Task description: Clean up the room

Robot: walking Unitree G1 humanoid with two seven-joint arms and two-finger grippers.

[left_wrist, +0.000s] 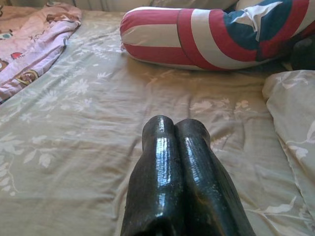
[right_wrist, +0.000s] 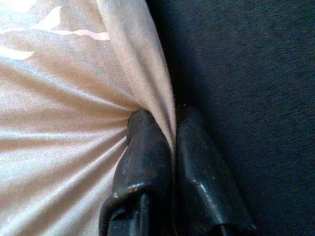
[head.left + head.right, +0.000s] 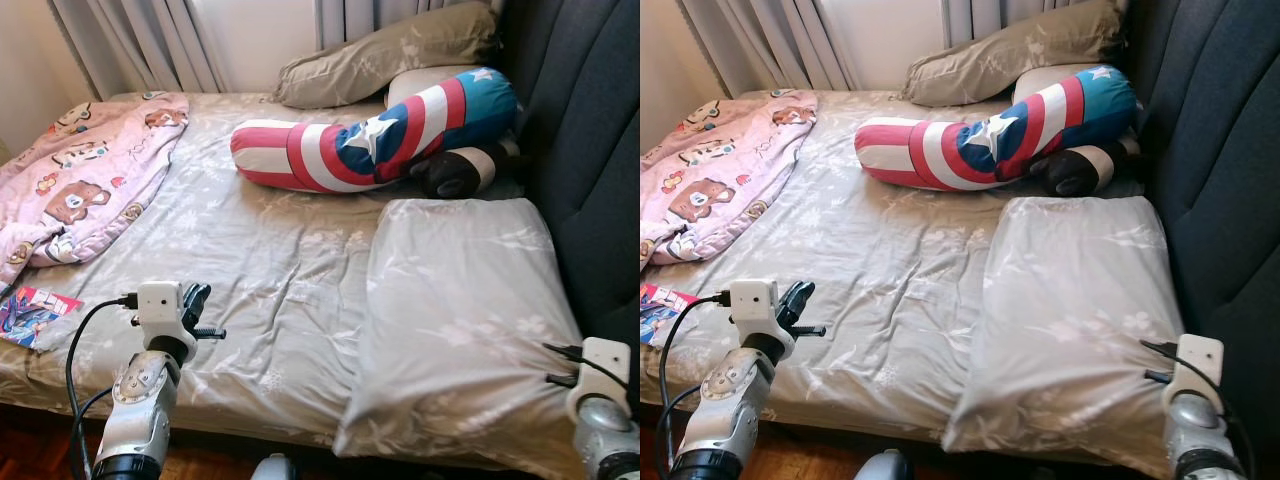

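Head views: we're facing a bed [image 3: 250, 270] w/ grey floral sheet. Big grey pillow [image 3: 460, 320] lies at our right, near edge, just beside the dark headboard [image 3: 590, 150]. Striped star bolster [image 3: 380, 135] lies across the far part, touching a black-and-cream plush [image 3: 455, 170] at its right end. Second grey pillow [image 3: 390, 50] behind it, by the curtains [image 3: 140, 40]. Pink blanket [image 3: 80, 170] w/ bear print bunched at far left. Magazine [image 3: 30, 310] on the bed's left edge, near the blanket. Our left gripper [image 3: 195, 305] hovers over the sheet's front-left part, apart from everything. Right arm sits at the pillow's near right corner, by the headboard.

Left wrist: left gripper fingers [image 1: 162, 182] pressed together, nothing between them, pointing over bare sheet toward the bolster; blanket and pillow edge off to the sides.

Right wrist: right gripper [image 2: 170, 132] pinched tight on a fold of the pillow's fabric, cloth puckering around the fingers [image 2: 145, 147]; headboard right alongside, crowding that side.
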